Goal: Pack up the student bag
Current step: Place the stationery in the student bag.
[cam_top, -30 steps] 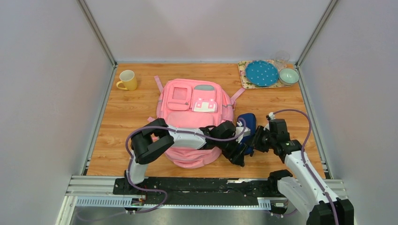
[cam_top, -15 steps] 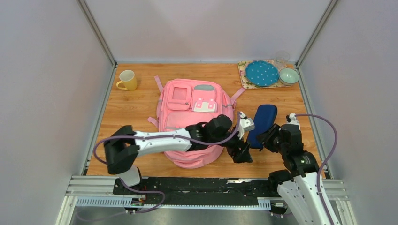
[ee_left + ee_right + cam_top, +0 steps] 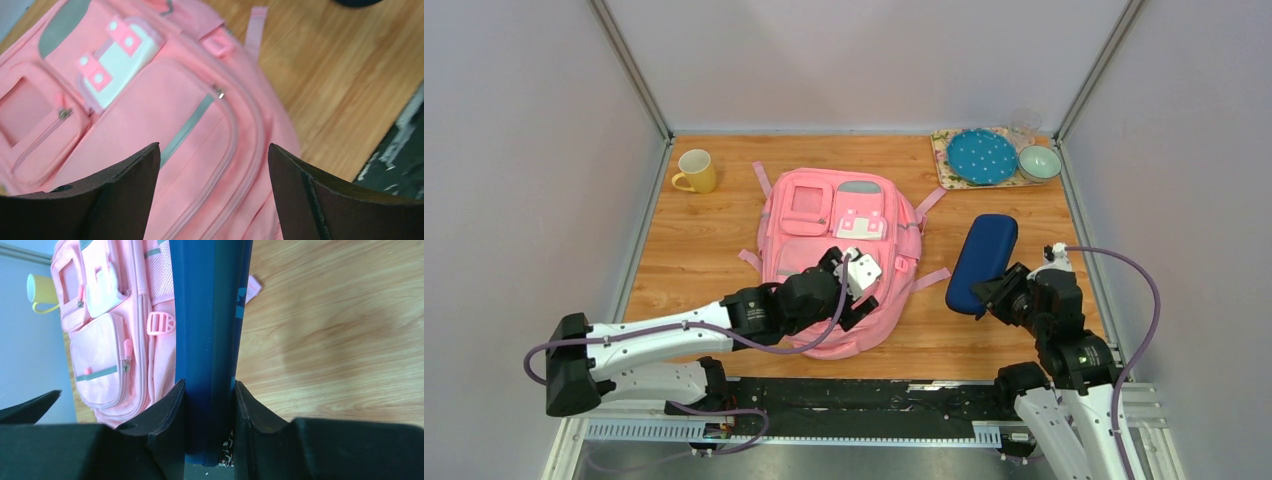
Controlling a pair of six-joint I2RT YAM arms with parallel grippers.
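The pink student bag point(image 3: 824, 225) lies flat on the wooden table, front pockets up, its zips closed as far as I can see. It also shows in the left wrist view point(image 3: 165, 100) and the right wrist view point(image 3: 110, 340). My left gripper point(image 3: 862, 290) hovers open and empty over the bag's near right part, in its own view point(image 3: 214, 152) over the zip lines. My right gripper point(image 3: 986, 295) is shut on the navy-blue zip pouch point(image 3: 981, 262) and holds it lifted to the right of the bag; its own view point(image 3: 210, 390) shows the pouch point(image 3: 207, 315) squeezed between the fingers.
A yellow mug point(image 3: 695, 171) stands at the back left. A patterned tray point(image 3: 945, 160) at the back right carries a blue dotted plate point(image 3: 981, 156), a green bowl point(image 3: 1038, 162) and a clear glass point(image 3: 1025, 124). Metal rails run along the table's near edge.
My right gripper has lifted the pouch up and to the right, away from the bag. My left arm has let go of the pouch and swung left, back over the bag.
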